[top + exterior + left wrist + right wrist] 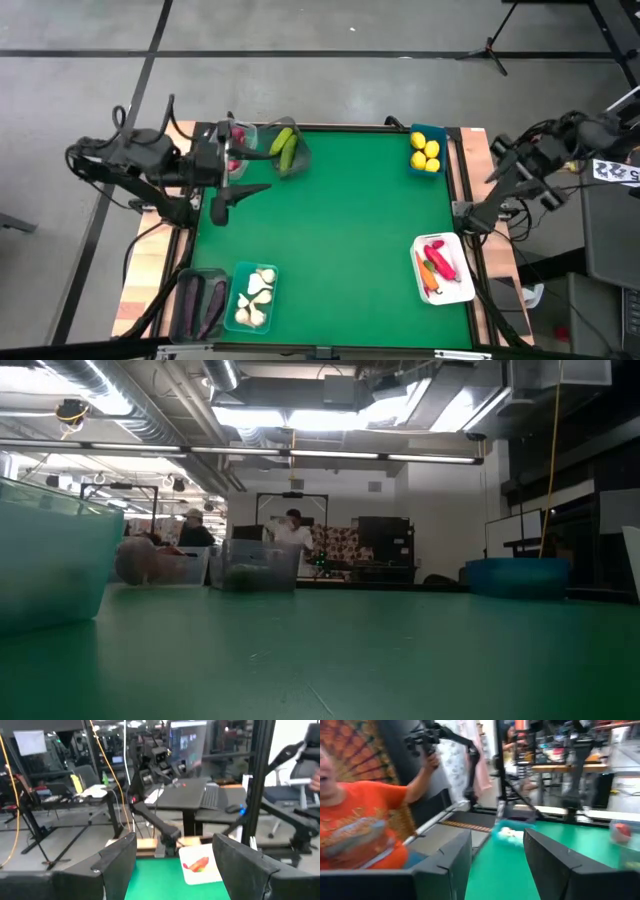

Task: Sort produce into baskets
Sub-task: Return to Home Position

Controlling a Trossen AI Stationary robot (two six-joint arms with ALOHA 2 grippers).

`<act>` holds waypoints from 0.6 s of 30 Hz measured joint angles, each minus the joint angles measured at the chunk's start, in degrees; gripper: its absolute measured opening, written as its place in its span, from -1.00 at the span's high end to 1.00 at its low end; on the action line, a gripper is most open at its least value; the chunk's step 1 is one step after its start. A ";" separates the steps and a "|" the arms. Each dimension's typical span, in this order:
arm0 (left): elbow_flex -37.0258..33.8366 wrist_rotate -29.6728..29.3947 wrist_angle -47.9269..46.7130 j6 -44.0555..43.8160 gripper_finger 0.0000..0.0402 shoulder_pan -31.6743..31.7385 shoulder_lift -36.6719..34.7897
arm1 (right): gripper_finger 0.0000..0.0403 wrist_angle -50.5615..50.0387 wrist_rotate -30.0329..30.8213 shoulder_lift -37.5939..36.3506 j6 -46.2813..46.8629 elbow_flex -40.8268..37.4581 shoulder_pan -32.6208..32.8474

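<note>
Produce (pixel 425 152) rests in baskets (pixel 457 291), apart from left gripper (pixel 172 870) and right gripper (pixel 497 865), both released

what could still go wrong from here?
1. The left gripper, open, is well above the red-fruit tub and the cucumber tub; a careless descent could knock either.
2. A person in an orange shirt is close in front of the open right gripper; contact is possible if that arm moves.
</note>
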 joint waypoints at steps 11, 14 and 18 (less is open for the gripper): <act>-38.75 -2.61 31.28 -5.76 -0.28 -0.40 -17.65 | 0.11 16.62 -7.57 -21.83 -0.84 -24.00 0.02; -48.77 -2.07 41.58 -7.69 -0.28 -1.20 -20.48 | 0.11 20.21 -7.87 -23.24 -0.22 -28.72 0.02; -59.07 -1.78 55.23 -9.50 -0.28 -1.59 -21.71 | 0.11 26.43 -10.70 -22.52 0.00 -32.76 0.02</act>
